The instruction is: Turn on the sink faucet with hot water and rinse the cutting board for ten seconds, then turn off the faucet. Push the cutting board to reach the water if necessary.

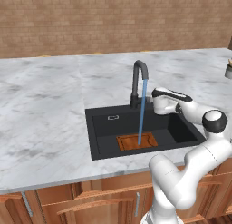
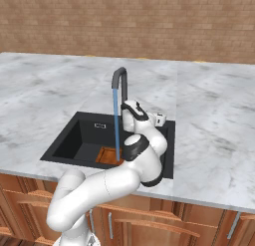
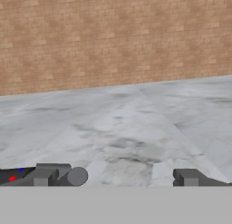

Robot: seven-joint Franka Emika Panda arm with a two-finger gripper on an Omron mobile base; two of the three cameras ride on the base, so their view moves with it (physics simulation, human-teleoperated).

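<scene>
Left to right: cutting board [image 1: 137,141] lies flat at the front of the sink [image 1: 102,128], water [image 1: 142,112] from the sink faucet [image 1: 138,82] landing on it. Your gripper [image 3: 122,177] sits right of the tap above the basin, fingers [image 3: 188,177] spread wide, holding nothing. Risk: reaching back for the lever, you could clip the spout or overshoot it, leaving water running.

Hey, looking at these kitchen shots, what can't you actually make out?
- Faucet lever: the arm hides it in both base views.
- Cutting board: right base view, near end behind the arm.
- Gripper: hand view, only the tips show at the bottom.
- Object at the left base view's right edge: cropped.
</scene>
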